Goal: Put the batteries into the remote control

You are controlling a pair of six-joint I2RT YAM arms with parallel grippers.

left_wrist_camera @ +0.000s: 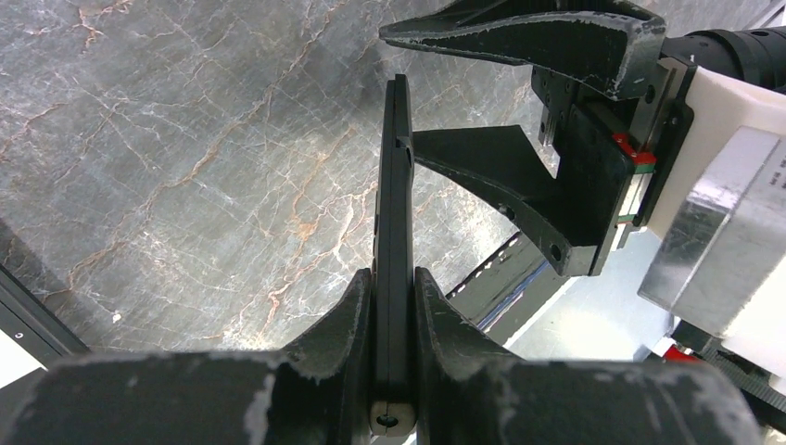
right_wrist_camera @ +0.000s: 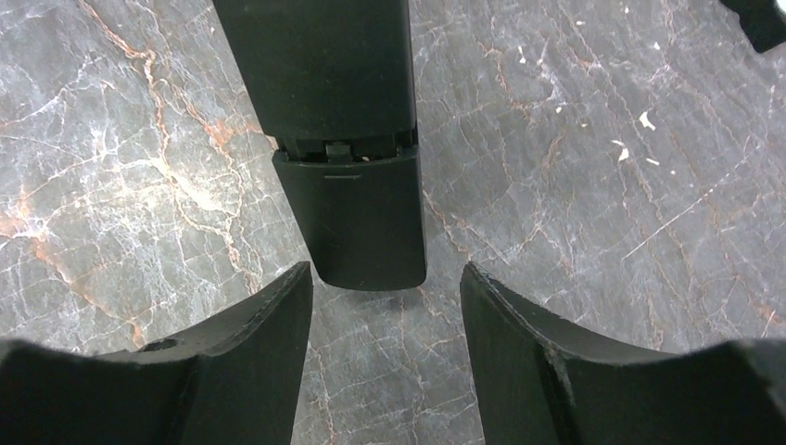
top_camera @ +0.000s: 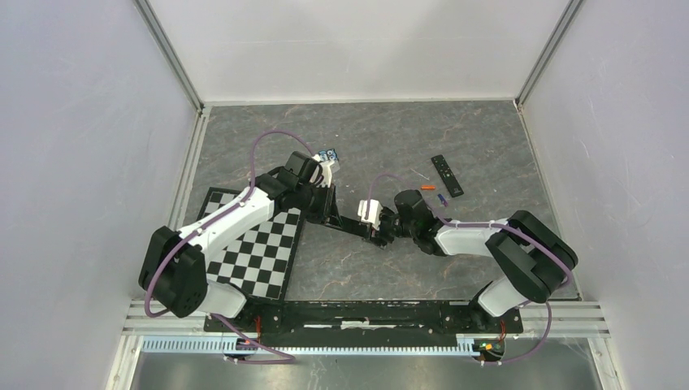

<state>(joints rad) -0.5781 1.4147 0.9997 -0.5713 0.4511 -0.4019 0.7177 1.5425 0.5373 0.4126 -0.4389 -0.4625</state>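
My left gripper [left_wrist_camera: 394,283] is shut on the black remote control [left_wrist_camera: 393,204], held edge-on between its fingers. In the top view the remote control [top_camera: 345,222] reaches from the left gripper [top_camera: 325,205] toward my right gripper [top_camera: 376,230]. The right gripper [right_wrist_camera: 385,281] is open, its fingertips on either side of the remote's near end without touching it. The back cover [right_wrist_camera: 357,218] shows a narrow gap at its seam. An orange battery [top_camera: 428,189] and a purple-blue battery [top_camera: 443,199] lie on the table to the right.
A second black remote [top_camera: 447,176] lies beside the batteries. A blue-and-black gadget [top_camera: 328,156] sits behind the left arm. A checkerboard mat [top_camera: 260,252] lies at the near left. White walls enclose the marble table.
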